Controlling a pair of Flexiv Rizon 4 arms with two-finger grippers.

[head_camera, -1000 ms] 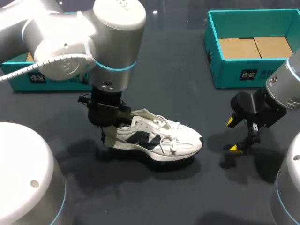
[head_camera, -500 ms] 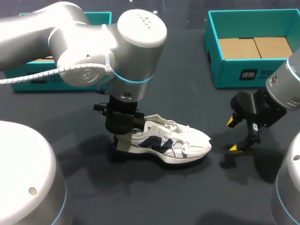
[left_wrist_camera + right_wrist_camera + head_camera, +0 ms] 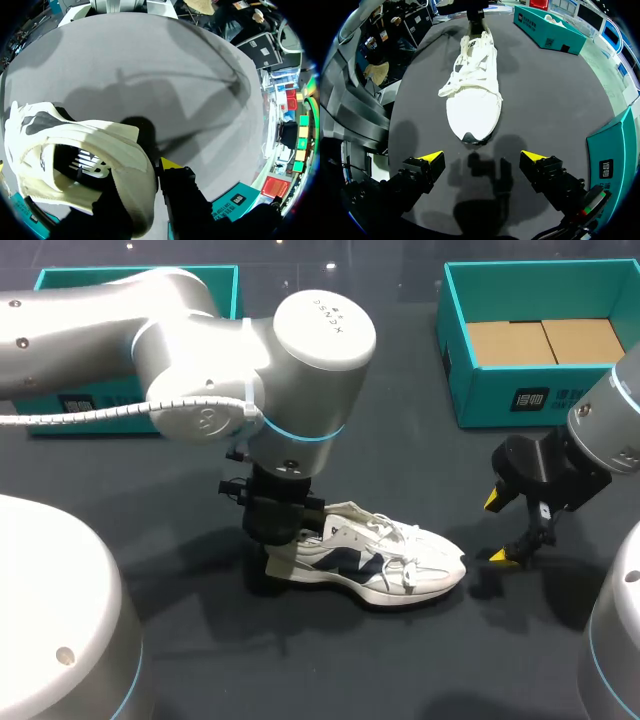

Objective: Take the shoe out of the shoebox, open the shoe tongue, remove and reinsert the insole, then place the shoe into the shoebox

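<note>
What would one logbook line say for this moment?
left gripper: shut on shoe heel | shoe: held just above table, outside shoebox | right gripper: open, beyond toe

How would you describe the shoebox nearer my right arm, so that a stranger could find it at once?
On the dark table, look to the far right corner, beyond the right gripper. An open teal shoebox stands there, its brown cardboard floor bare. The other teal box, at the far left, is largely hidden behind the left arm.
</note>
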